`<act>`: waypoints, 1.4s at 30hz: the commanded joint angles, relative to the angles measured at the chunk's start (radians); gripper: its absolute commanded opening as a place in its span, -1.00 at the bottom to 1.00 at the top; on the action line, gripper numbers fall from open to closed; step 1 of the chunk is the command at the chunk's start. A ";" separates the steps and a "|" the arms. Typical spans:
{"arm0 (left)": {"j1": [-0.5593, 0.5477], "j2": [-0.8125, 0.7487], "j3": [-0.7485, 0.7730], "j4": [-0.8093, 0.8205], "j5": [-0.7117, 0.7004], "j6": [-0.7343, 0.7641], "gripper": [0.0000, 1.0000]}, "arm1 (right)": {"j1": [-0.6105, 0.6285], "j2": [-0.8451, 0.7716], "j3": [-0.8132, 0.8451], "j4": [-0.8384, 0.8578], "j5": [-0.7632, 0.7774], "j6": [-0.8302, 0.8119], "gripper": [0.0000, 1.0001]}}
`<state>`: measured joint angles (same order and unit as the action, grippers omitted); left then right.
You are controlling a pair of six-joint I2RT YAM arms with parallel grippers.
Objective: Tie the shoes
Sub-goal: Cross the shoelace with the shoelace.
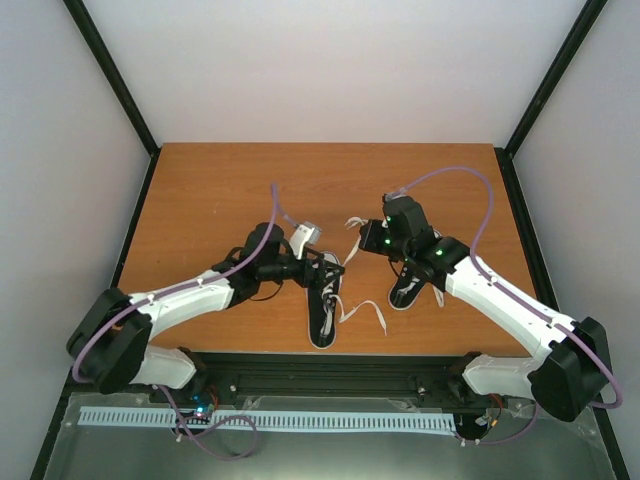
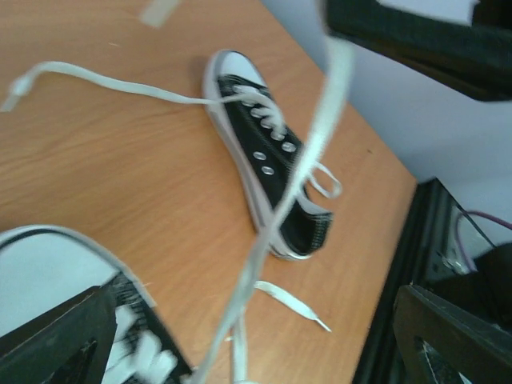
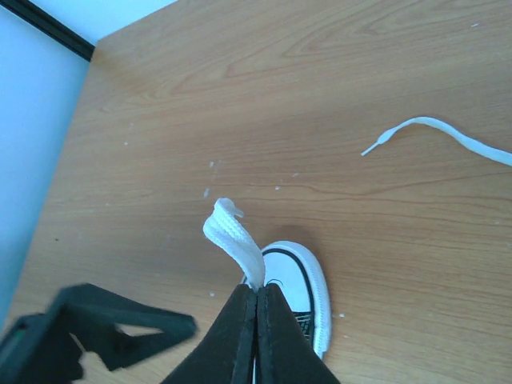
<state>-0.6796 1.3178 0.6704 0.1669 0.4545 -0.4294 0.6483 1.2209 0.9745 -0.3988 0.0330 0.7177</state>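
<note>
Two black shoes with white toe caps lie side by side near the table's front, the left shoe [image 1: 322,308] and the right shoe [image 1: 408,287]. My right gripper [image 1: 361,233] [image 3: 257,290] is shut on the end of a white lace [image 3: 236,240], and a white toe cap [image 3: 298,276] shows just below the jaws. That lace [image 2: 308,164] runs taut and slanted through the left wrist view. My left gripper [image 1: 322,264] [image 2: 256,320] is open, its fingers either side of the lace without touching it, over the near shoe [image 2: 48,268]. The other shoe [image 2: 272,160] lies farther off.
Loose white lace ends lie on the wooden table [image 1: 220,190]: one between the shoes [image 1: 366,313], one beside the far shoe [image 2: 294,304], one stretched out left [image 2: 96,78], ahead of the right gripper [image 3: 436,132]. Black frame posts and white walls enclose the table.
</note>
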 commanded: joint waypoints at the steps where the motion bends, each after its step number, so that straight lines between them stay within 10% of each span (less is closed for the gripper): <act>1: -0.052 0.063 0.065 0.141 0.101 0.052 0.92 | -0.005 -0.003 0.010 0.062 -0.031 0.070 -0.94; 10: -0.057 0.231 0.126 0.170 0.078 0.046 0.71 | -0.005 -0.006 0.024 0.073 -0.046 0.083 -0.94; 24: -0.064 0.221 0.173 0.115 0.014 -0.038 -0.98 | -0.006 -0.026 -0.005 -0.015 0.083 0.045 -0.87; 27: -0.062 0.168 0.183 -0.017 -0.056 -0.037 -0.98 | -0.006 -0.039 -0.008 -0.070 0.102 0.000 -0.60; 33: -0.036 0.094 0.215 -0.246 -0.095 -0.088 -0.99 | -0.005 -0.170 -0.169 -0.071 -0.013 -0.094 0.79; 42: 0.055 0.102 0.294 -0.441 0.035 -0.039 -0.98 | 0.182 -0.142 -0.312 -0.123 0.005 -0.033 0.93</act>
<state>-0.6502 1.4204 0.9066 -0.1688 0.4217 -0.4961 0.7692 1.0492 0.7212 -0.4908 0.0040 0.6479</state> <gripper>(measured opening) 0.011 0.984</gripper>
